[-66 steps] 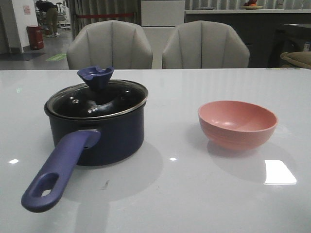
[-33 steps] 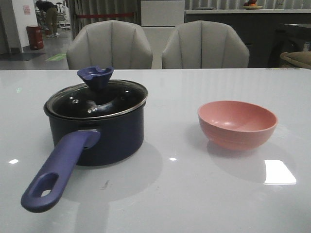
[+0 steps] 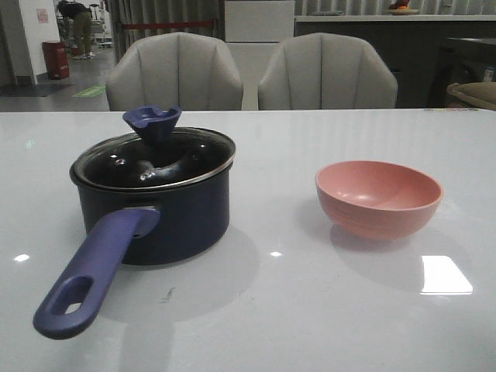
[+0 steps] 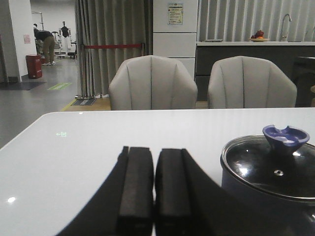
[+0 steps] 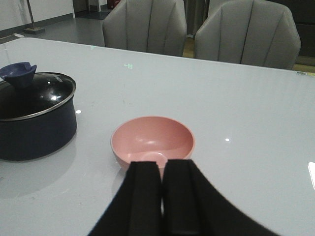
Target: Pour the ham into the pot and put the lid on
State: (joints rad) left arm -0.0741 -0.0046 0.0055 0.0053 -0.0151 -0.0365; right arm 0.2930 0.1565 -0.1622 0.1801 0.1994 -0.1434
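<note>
Nearest to you in the left wrist view, your left gripper (image 4: 154,191) fills the lower centre of the frame with its jaws drawn almost together, only a thin slit between the pads and nothing held. In the right wrist view your right gripper (image 5: 161,196) sits at the bottom centre in the same state: narrow, empty, parked just short of the pink bowl (image 5: 152,141). Neither arm reaches into the front view.

In the front view, the pot (image 3: 155,205) stands left of centre, its long handle running down toward the lower left corner. The lid (image 3: 155,155) is seated on the rim, knob up, and seems to sit level. The bowl (image 3: 378,198) stands well apart at right of centre, upright, and you can see down into it from the right wrist view: its inside looks bare, with no orange-yellow bits showing.

The ham itself you cannot see anywhere. Through the glass the pot's inside is dark and full of reflections, so you cannot confirm it lies there. Judging by an empty bowl, a covered pot and two free grippers, the task looks finished, or very nearly so. Nothing seems left to do but check the lid's seating.

Farther back stand two grey chairs (image 3: 174,71).
</note>
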